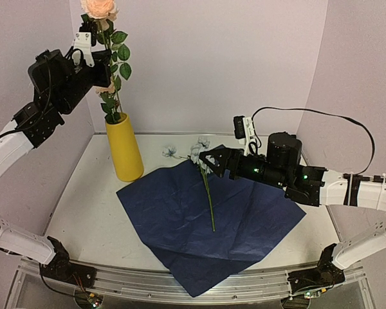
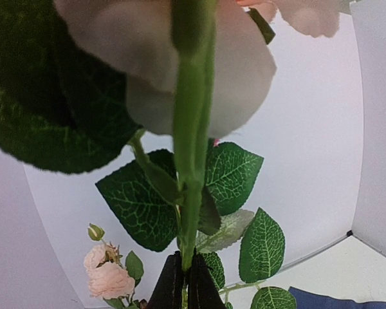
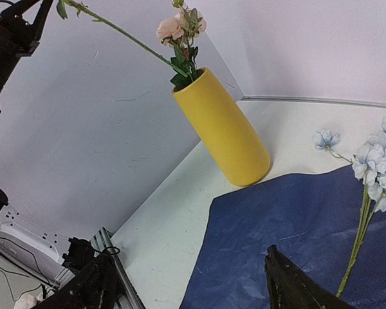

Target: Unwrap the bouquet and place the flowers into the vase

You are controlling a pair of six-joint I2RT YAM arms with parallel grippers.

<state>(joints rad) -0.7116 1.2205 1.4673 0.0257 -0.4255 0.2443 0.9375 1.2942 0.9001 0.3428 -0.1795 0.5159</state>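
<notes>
A peach rose (image 1: 100, 8) with green leaves is shown upright, its lower end entering the mouth of the yellow vase (image 1: 124, 151) and its stem pinched in the closed left gripper (image 2: 183, 286). A pale blue flower stem (image 1: 206, 190) lies on the navy paper (image 1: 180, 212), just beside the widely spread, empty right gripper (image 1: 207, 161).

The dark jaws pinch a green stem (image 2: 192, 161) that rises to a big peach rose (image 2: 244, 71) overhead. Veined leaves (image 2: 235, 177) spread around it; smaller peach roses (image 2: 106, 273) sit lower left, and navy paper (image 2: 334, 300) lies on the white worktop (image 2: 360, 267) lower right
</notes>
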